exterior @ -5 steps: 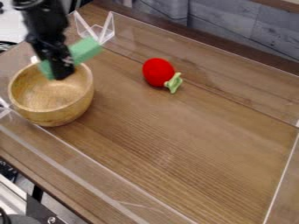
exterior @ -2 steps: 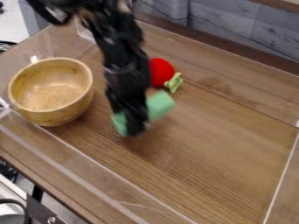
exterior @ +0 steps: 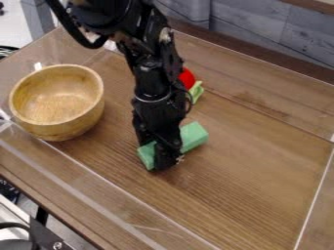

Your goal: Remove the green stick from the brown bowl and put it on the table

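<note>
Placing is the step in hand, going by the one camera view. The end effector (exterior: 159, 156) points down and is closed on the green stick (exterior: 181, 145), low over the bench (exterior: 248, 186). The stick is out of the brown bowl (exterior: 57, 101), which sits well apart at the left and looks empty inside.

Green stick and fingers are pressed together: the stick sits between the dark fingers, with one end poking out to the right and a bit of green showing low at the left. It looks tilted a little, with the right end higher. I cannot tell for sure if its bottom touches the wood, but it is very near it.

Behind the arm lies a red ball (exterior: 187, 77) with a small green bit beside it. It is close to the arm but apart from the stick.

Next, I think the fingers should open so the stick rests on the wood, and then the arm should lift straight up so it does not knock the stick or the red ball.
</note>
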`<state>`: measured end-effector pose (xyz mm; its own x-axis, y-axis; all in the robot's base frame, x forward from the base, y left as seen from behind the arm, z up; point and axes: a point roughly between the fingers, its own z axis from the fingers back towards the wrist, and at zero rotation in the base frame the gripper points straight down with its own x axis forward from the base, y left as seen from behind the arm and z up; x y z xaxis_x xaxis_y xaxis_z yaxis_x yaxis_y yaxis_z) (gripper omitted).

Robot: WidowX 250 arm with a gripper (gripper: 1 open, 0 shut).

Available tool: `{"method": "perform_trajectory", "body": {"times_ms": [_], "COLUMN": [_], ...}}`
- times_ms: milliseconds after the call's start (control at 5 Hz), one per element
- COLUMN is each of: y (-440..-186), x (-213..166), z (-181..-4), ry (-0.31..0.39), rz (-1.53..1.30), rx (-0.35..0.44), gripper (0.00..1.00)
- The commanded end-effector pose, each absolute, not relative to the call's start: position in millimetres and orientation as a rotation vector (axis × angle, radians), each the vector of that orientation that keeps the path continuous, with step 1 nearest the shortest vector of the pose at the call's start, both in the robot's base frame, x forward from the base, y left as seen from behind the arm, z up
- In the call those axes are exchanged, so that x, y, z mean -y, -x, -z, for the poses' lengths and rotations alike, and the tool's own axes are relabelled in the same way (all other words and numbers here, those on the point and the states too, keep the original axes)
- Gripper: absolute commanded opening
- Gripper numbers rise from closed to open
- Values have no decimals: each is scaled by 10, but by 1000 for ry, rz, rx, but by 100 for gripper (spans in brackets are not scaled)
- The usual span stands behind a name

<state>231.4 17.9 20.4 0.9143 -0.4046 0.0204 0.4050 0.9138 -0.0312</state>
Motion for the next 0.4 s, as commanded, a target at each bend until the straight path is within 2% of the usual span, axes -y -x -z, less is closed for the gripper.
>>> {"method": "perform_trajectory", "body": {"times_ms": [0,200], "y": [-2420,-2435], "x": [-232,-306], "z": [-370,-463], "ry": [18,14], "rz": [473,450], "rx": [60,57], "gripper": [0,0]}}
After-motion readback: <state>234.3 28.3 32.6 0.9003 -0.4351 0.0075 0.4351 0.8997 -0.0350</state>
